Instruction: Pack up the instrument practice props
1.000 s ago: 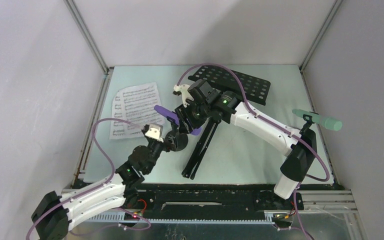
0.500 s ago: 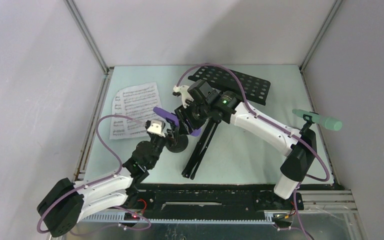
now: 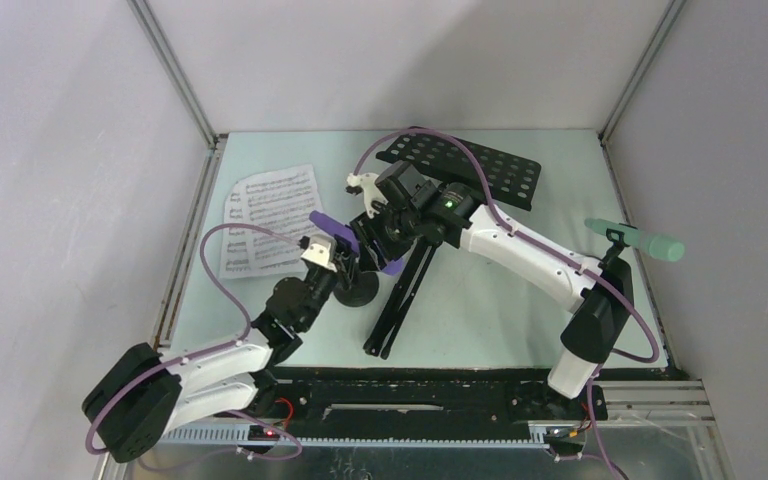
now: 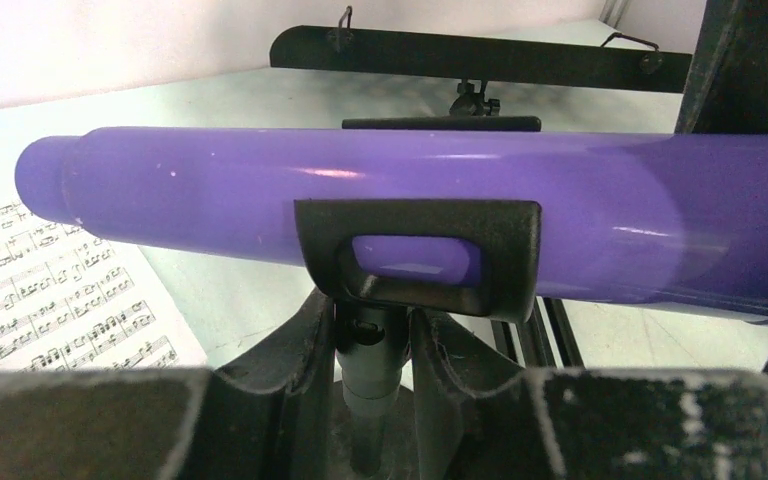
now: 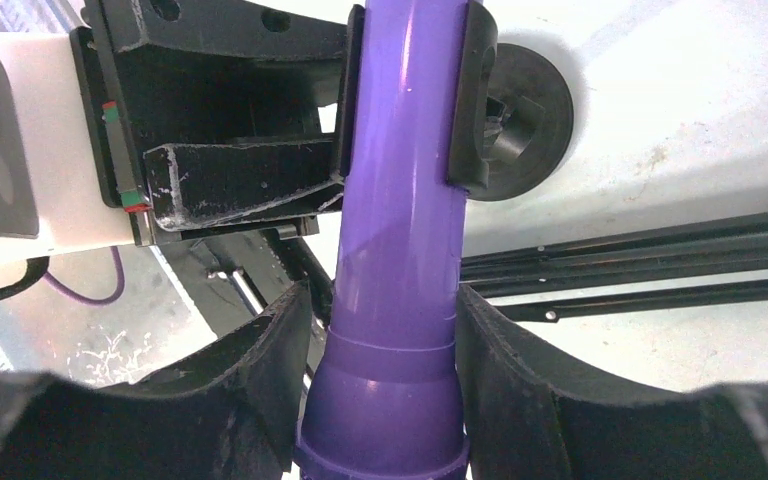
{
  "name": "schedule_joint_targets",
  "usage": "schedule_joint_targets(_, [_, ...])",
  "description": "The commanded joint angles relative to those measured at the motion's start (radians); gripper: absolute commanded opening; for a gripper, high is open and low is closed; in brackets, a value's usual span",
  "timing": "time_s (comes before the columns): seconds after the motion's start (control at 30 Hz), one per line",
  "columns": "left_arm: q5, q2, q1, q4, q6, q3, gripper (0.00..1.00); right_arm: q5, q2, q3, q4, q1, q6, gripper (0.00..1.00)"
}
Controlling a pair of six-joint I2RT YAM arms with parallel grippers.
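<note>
- The bench point(image 3: 520, 320) carries all the props; none is packed away yet.
- The black music rack point(image 3: 465, 165) lies flat, its perforated plate at the far right and its folded legs running toward the near edge, so it looks collapsed ready for packing.
- The sheet-music pages point(image 3: 270, 215) lie loose at the far left.
- The purple microphone point(image 3: 328, 224) sits mid-bench, level in the clip of 1 mic holder point(image 3: 357, 290).
- The right gripper point(image 5: 390, 330) is clenched on the microphone's thick end, probably to pull it out of the clip.
- The left gripper point(image 4: 370, 340) has its 2 fingers point(image 4: 295, 350) closed in on the holder's thin stem below the clip. They appear clamped on it, likely to pin the holder down while the microphone comes free.
- The mint-green microphone point(image 3: 635, 240) rests at the right edge in the second holder point(image 3: 615, 238), untouched.
- Compared with 1 second ago, the left arm has reached further in and swung its gripper onto the holder. The right arm and microphone have barely shifted.
</note>
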Motion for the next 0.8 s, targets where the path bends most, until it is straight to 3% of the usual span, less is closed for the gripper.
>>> schedule_joint_targets(0.0, [0.033,0.035,0.005,0.047,-0.067,0.068,0.08,-0.056,-0.046,-0.004,-0.027,0.023,0.008,0.00])
schedule_joint_targets(0.07, [0.039,0.039,0.007,0.047,-0.069,0.065,0.00,-0.037,-0.062,-0.016,-0.030,0.028,0.008,0.00])
schedule_joint_targets(0.4, [0.024,0.054,0.084,0.012,-0.156,0.053,0.00,0.036,-0.229,-0.184,-0.028,0.050,0.030,0.00])
schedule_joint_targets(0.77, [-0.020,0.105,0.090,-0.004,-0.133,0.084,0.00,0.020,-0.407,-0.319,-0.093,0.086,0.039,0.00])
